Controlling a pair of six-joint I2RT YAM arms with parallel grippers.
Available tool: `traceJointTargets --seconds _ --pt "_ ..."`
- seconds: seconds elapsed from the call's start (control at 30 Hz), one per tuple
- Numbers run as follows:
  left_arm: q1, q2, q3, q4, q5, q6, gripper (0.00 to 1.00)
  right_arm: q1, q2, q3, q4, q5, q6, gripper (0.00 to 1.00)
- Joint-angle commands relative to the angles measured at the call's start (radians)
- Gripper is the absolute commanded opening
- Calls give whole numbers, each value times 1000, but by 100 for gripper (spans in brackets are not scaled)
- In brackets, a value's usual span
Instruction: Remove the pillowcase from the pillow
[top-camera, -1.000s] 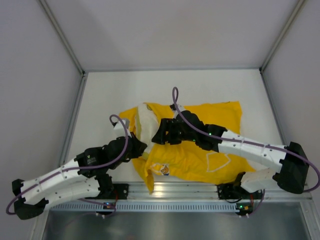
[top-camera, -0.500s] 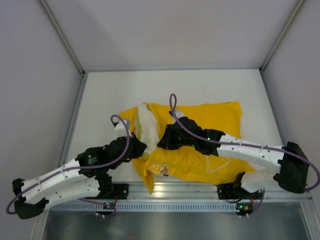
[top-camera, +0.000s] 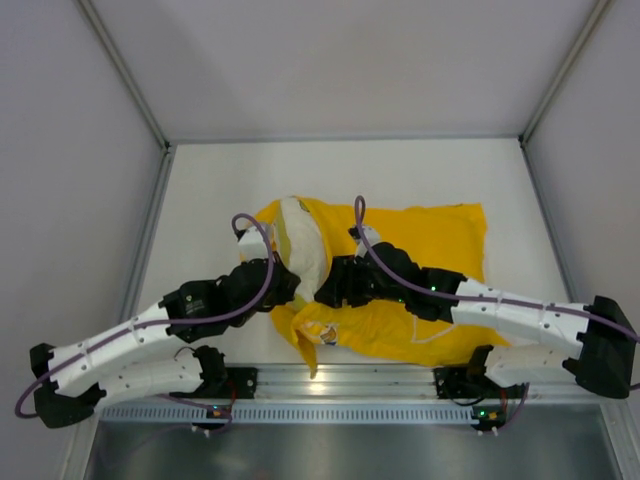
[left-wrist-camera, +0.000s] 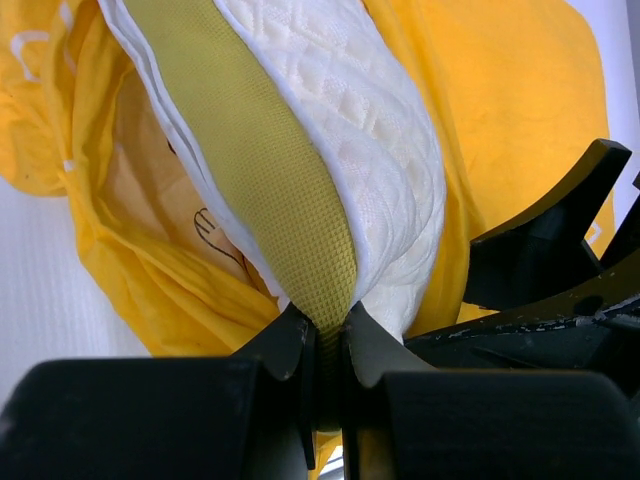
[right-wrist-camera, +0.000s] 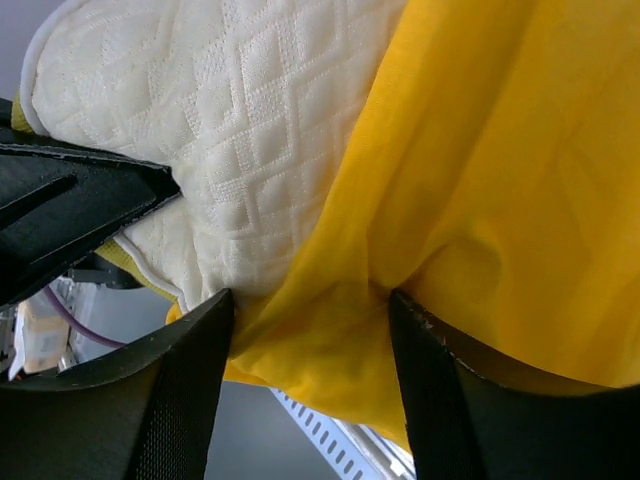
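The yellow pillowcase lies crumpled mid-table, and the cream quilted pillow bulges out of its left end. My left gripper is shut on the pillow's olive mesh edge band, which runs straight into my left gripper; the pillow and pillowcase rise behind it. My right gripper sits just to the right, against the pillowcase. In the right wrist view my right gripper is open, with a fold of pillowcase bunched between its fingers, beside the pillow.
An aluminium rail runs along the near table edge, just below the cloth. White enclosure walls close in the left, right and back. Purple cables loop above both wrists. The two grippers are almost touching.
More of the pillow has come out of the pillowcase and bulges higher. My left gripper has risen with the edge band. My right gripper has moved nearer, having shut and reopened.
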Motion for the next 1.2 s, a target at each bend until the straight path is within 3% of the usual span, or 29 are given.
traceJointTargets --seconds 0.0,0.2,0.4,0.53,0.57,0.77,1.17 --pt "2 -29 0 155 -40 -25 0 34 55 66 -43 -55 -36 63" --pt "4 -46 -11 166 -34 -19 0 60 90 109 -25 -55 -21 62" --pt "4 -40 24 165 -59 11 0 83 64 42 -19 -52 8 42" --pt "4 -44 36 165 -75 20 0 87 12 -18 -19 -37 19 13" --pt "4 -46 38 165 -78 21 0 87 -11 -41 -20 -35 20 10" --pt "4 -52 58 163 -85 32 0 87 -76 -113 -43 -8 31 3" --pt "4 -84 259 116 -75 112 0 70 -223 -181 -309 313 49 0"
